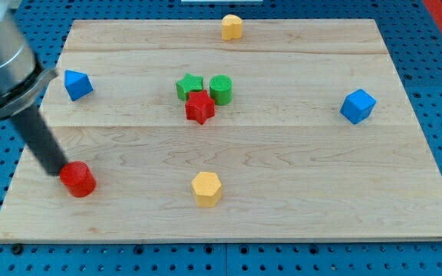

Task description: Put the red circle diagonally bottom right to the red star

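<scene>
Blocks on wooden board [282, 176], eight total.
Red, two: circle [77, 179], star [199, 106].
Green, two: star [189, 86], cylinder [221, 89].
Blue, two: upper left [77, 83], right [357, 106].
Yellow, two: top centre [232, 27], hexagon lower centre [206, 188].

My tip [58, 172] sits low at the view's left — rod slanting up-left.

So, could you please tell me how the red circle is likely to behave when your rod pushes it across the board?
The red circle looks squat and flat-based, so it should slide, not tip. Its round side may slip off my tip, which touches its left edge. The wooden board looks smooth, so probably little drag.
</scene>
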{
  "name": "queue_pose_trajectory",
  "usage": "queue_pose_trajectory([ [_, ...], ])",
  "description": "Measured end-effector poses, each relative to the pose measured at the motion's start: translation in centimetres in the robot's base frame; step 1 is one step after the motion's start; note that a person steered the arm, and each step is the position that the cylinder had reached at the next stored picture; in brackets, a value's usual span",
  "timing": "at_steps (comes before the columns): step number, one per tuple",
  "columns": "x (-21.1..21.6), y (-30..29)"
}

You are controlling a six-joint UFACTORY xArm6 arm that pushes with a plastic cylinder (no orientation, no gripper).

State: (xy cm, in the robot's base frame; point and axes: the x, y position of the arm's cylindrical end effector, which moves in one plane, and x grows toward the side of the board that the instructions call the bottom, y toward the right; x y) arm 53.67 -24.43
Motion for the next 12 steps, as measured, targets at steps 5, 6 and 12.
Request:
queue_pose_trajectory([
  [5,-3.9,9.2],
  [6,-1.5,8.6],
  [12,-8.2,28.1],
])
